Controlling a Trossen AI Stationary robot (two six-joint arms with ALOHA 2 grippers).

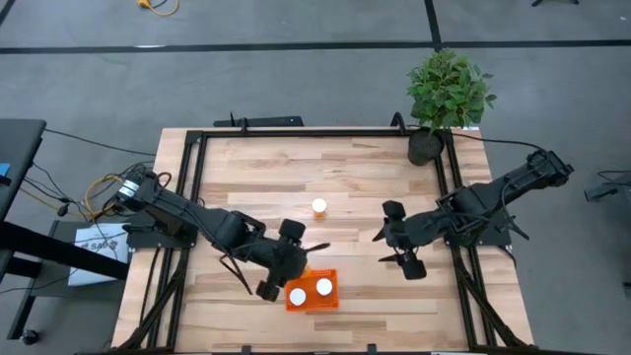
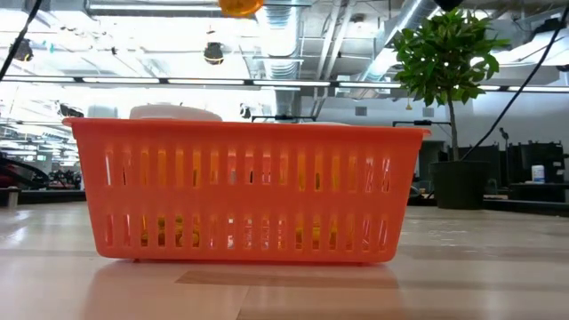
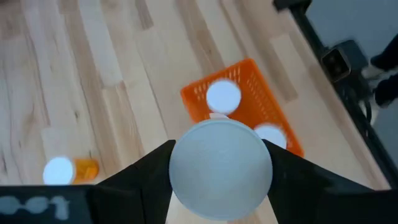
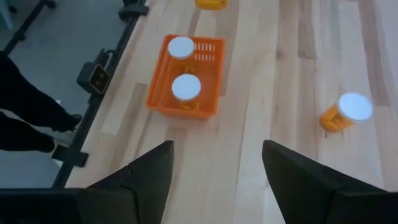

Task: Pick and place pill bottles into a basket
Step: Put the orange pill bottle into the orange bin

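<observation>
Orange mesh plastic basket (image 1: 313, 292) sits near the desk's (image 1: 246, 168) front edge with two white-capped translucent orange pill bottles (image 1: 297, 296) standing inside, and the left gripper (image 3: 219, 163) hangs just above its corner, fingers (image 3: 152, 163) pinching a third bottle (image 3: 221, 168) below the cap. Released off-centre, that bottle could strike the rim or a cap and fall outside. A fourth bottle (image 1: 319, 207) stands mid-desk; the right gripper (image 4: 214, 163) waits beside it, fingers spread.

The high view looks straight down on the table; the low view sits level, seemingly very near the basket (image 2: 240, 191), which both wrist views share.
</observation>
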